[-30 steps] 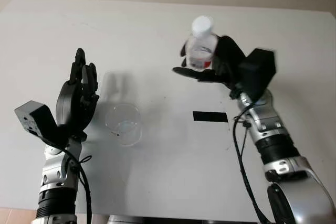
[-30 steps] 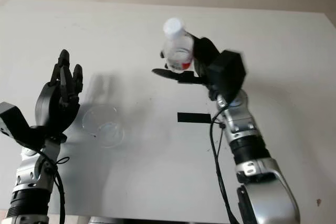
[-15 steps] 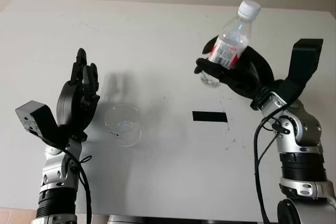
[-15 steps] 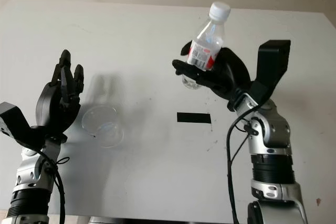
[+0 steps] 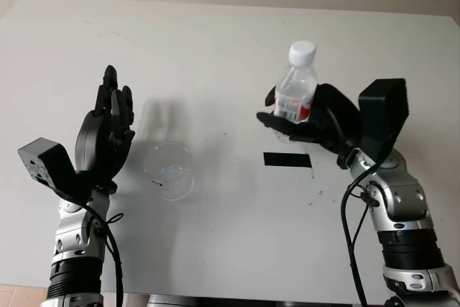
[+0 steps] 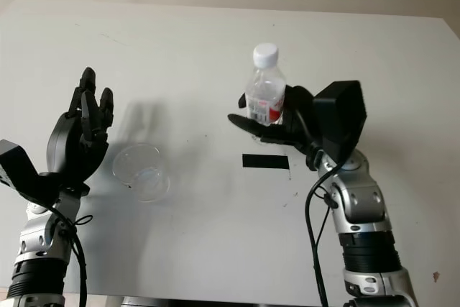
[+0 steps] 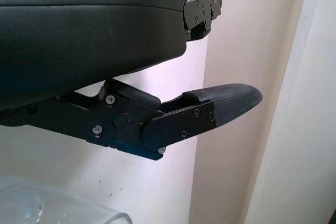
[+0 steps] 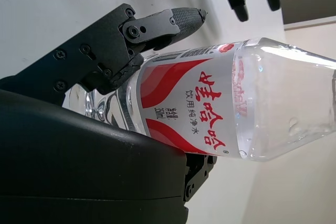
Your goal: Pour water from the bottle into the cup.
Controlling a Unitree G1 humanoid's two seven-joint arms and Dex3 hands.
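A clear plastic bottle (image 5: 295,91) with a white cap and a red-and-white label stands upright in my right hand (image 5: 305,121), which is shut on it above the table, right of centre. The label (image 8: 194,109) shows large between the fingers in the right wrist view. An empty clear cup (image 5: 169,170) stands on the white table, left of centre. My left hand (image 5: 109,124) is open, raised just left of the cup and apart from it. The cup's rim (image 7: 58,211) shows at the frame edge in the left wrist view.
A black rectangular strip (image 5: 287,159) lies on the white table (image 5: 215,55) below the held bottle, between cup and right arm. The table's far edge runs along the top of the head views.
My right hand has brought the bottle from a tilt back upright and lowered it a little toward the table centre. The left hand and the cup have not moved.
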